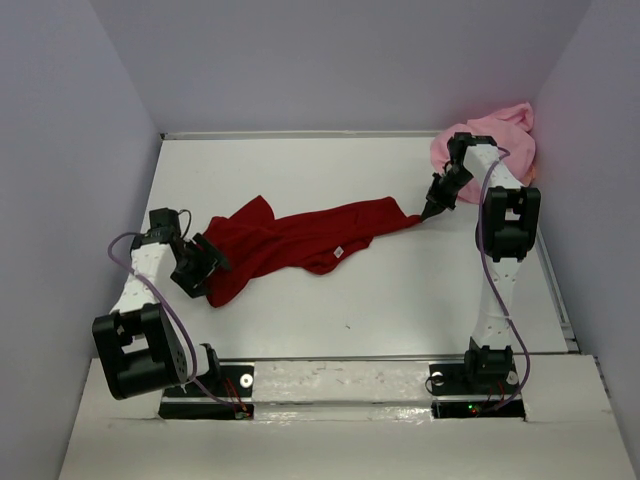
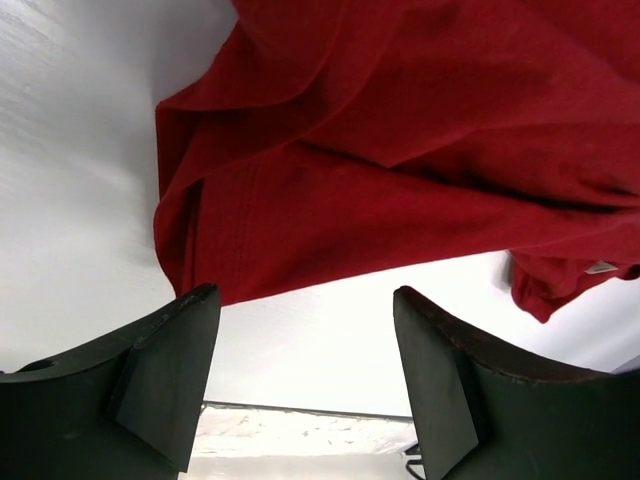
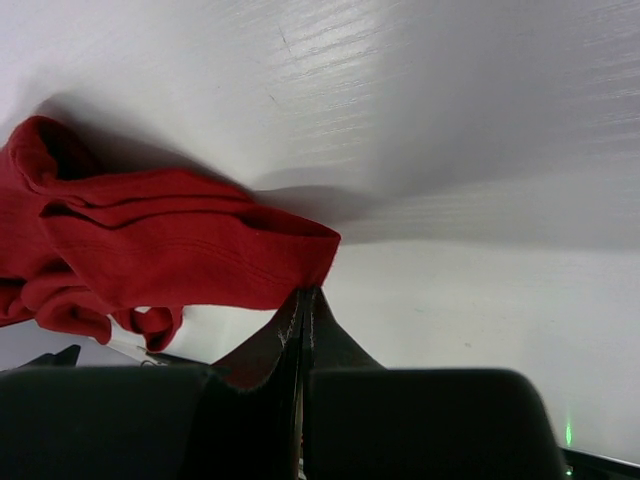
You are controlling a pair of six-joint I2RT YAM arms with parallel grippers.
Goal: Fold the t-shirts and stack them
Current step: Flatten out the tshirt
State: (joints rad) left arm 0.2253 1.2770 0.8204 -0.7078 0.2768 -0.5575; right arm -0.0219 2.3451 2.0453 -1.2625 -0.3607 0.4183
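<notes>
One limp, light dark red t-shirt (image 1: 300,240): our right pincer (image 3: 305,293) clamps one corner; left pincer (image 2: 305,300) gapes by the hem we'd take.

A white table (image 1: 400,310) stands enclosed on three sides by plain pale-lilac walls (image 1: 340,60), under soft, even light that casts only faint shadows.

Bright, even light; soft shadows and mild glare on the table (image 1: 400,290).
</notes>
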